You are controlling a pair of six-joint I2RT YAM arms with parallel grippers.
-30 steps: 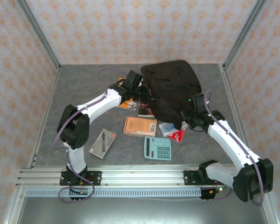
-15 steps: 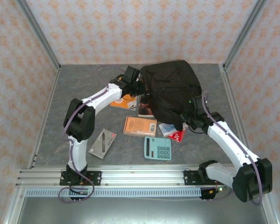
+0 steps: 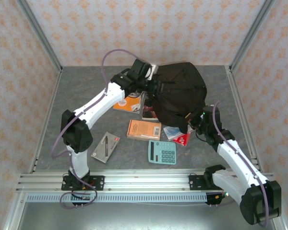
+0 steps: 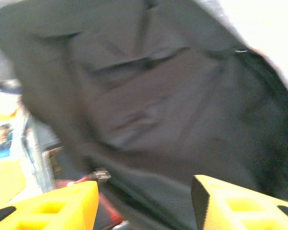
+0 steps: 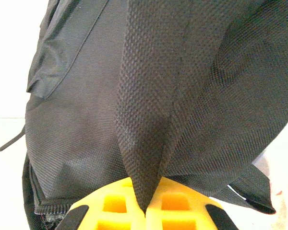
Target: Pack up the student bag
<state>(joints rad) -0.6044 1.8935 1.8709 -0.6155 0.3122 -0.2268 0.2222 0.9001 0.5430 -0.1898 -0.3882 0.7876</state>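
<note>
Right gripper (image 5: 145, 211) clamped on student bag (image 5: 86, 96) fold, left gripper (image 4: 144, 191) spread, seemingly empty

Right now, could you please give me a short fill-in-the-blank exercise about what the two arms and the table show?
1. The right hand pinches a fold of the backpack, so it is ____.
2. The left hand, facing the backpack, grips nothing and is ____.
3. The calculator lies on the table, not yet ____ the backpack.
Missing words: shut; open; inside.
</note>
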